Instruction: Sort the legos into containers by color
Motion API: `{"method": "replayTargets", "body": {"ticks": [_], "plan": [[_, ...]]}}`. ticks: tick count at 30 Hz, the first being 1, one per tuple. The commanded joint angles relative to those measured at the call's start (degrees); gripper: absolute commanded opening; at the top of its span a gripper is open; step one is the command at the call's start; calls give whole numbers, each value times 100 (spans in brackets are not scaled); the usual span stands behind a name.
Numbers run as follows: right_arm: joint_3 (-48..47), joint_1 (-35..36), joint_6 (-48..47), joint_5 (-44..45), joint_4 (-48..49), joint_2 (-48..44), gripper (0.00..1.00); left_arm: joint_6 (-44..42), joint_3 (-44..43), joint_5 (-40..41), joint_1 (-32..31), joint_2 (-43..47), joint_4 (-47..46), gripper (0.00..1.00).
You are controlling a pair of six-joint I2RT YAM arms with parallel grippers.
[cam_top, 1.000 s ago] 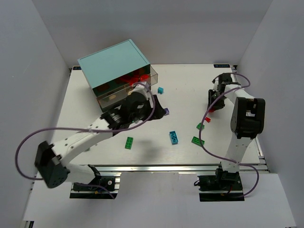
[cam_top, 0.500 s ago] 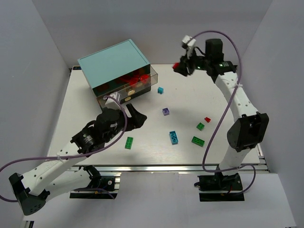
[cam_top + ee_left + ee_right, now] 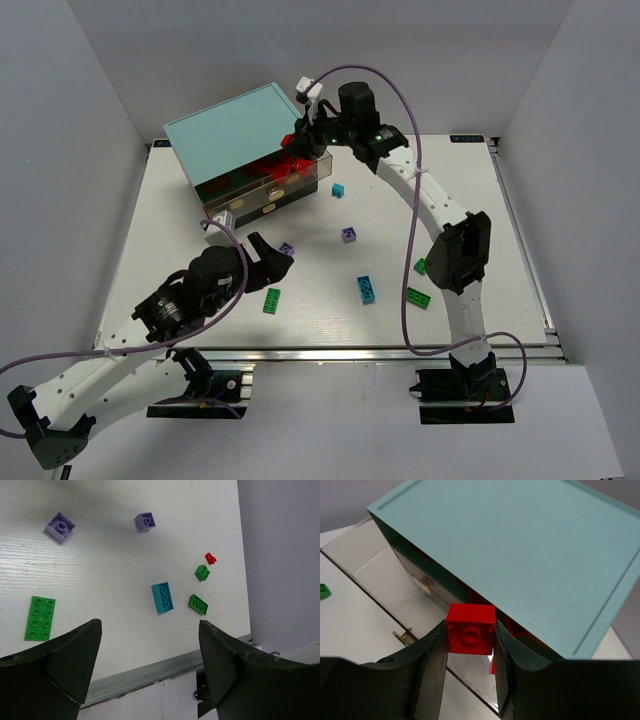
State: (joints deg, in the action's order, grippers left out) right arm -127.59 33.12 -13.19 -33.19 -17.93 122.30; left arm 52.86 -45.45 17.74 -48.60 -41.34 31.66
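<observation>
Two robot arms were at a white table point(image 3: 500, 220), seen from above. The right gripper point(image 3: 301, 137) reached across to a light-teal cabinet point(image 3: 240, 135) at the far left. It was clamped on a red lego point(image 3: 470, 630), w/ a finger pressed to each side. In the wrist view this lego hung just above the cabinet's pulled-out top drawer point(image 3: 318, 160), translucent brown, w/ more red legos point(image 3: 272, 165) lying inside.

The left gripper point(image 3: 148, 635) hung over the table nr the front edge, jaws spread wide w/ nothing btwn them.

Seven loose legos showed below it:
- a flat green lego point(image 3: 40, 617) at left
- a purple lego point(image 3: 60, 526) and a second purple lego point(image 3: 145, 521) farther off
- a long cyan lego point(image 3: 163, 597) in the middle
- a small green lego point(image 3: 202, 572) and an oblong green lego point(image 3: 198, 604) just right of the cyan one
- a tiny red piece point(image 3: 210, 558) beside the small green one

A small cyan lego point(image 3: 339, 190) lay on the table nr the cabinet's front.
</observation>
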Motion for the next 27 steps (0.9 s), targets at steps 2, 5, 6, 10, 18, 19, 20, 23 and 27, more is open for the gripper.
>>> {"method": "replayTargets", "body": {"ticks": [2,5,6,10,18,19,20,23,27], "plan": [[-29,45,291,418,247,74,35,102,71,107,-27,83,95,88],[6,54,335,489,281,75,54,93,80,72,-27,30,16,88],[-3,45,335,489,290,66,57,75,72,63,-27,4,-2,88],[32,10,370,463,326,-83,62,66,107,2,-27,-111,-159,88],[1004,-410,475,751,256,-1181,39,49,247,-226,-27,-321,-852,82],[1217,-499,519,874,203,-1513,17,23,282,-288,-27,-409,-985,80],[1436,-648,537,997,133,-1664,5,-47,274,-349,-27,-505,-1099,74],[2237,-1113,388,903,-612,-2148,0,-223,81,-613,-27,-1067,-1408,61],[3346,-1799,-278,429,-1696,-2720,0,-425,-157,-921,-27,-1815,-1803,44]]}}
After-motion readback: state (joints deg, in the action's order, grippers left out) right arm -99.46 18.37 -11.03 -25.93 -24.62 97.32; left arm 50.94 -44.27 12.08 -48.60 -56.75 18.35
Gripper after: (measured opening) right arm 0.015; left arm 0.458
